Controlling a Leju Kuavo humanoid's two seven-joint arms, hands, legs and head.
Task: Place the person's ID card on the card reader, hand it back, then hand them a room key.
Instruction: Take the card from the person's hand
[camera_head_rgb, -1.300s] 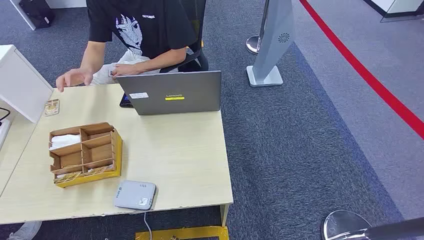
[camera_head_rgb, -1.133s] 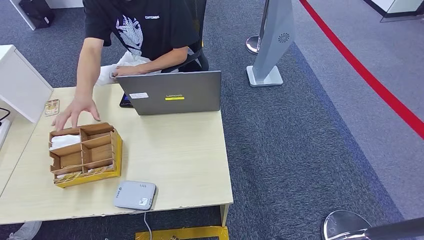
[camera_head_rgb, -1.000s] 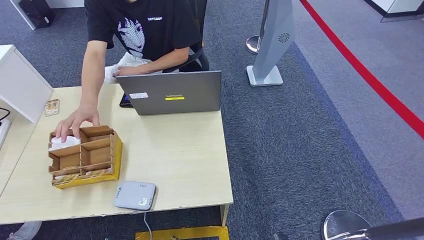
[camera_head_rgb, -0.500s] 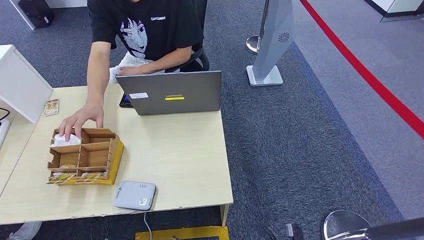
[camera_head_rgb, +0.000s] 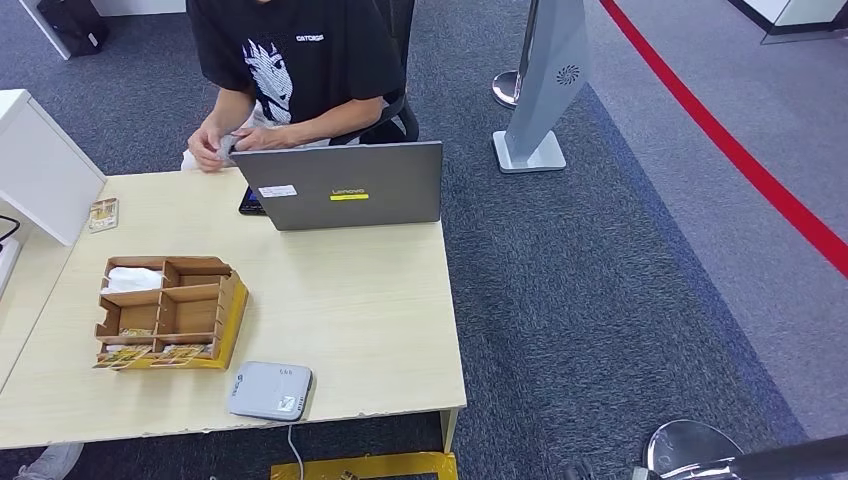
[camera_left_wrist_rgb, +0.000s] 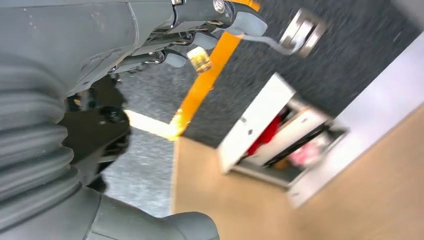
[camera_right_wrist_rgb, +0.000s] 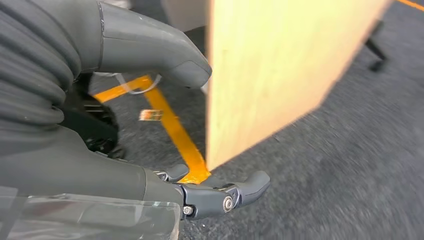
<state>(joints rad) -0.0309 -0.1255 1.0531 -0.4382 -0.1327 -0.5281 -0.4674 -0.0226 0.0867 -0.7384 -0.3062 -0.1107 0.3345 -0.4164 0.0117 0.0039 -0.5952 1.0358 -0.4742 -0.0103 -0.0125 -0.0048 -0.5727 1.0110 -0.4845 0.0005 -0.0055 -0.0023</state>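
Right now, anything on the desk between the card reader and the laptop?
No. In the head view, the stretch of table between the card reader and the laptop is bare wood; the compartment box sits off to the side.

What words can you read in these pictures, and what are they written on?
"Lenovo": just above the yellow sticker on the laptop lid, small but just legible.
White label on the lid: too small to read.
Small white print on the person's shirt: too blurred to read.
Markings on the card reader: too small to read.
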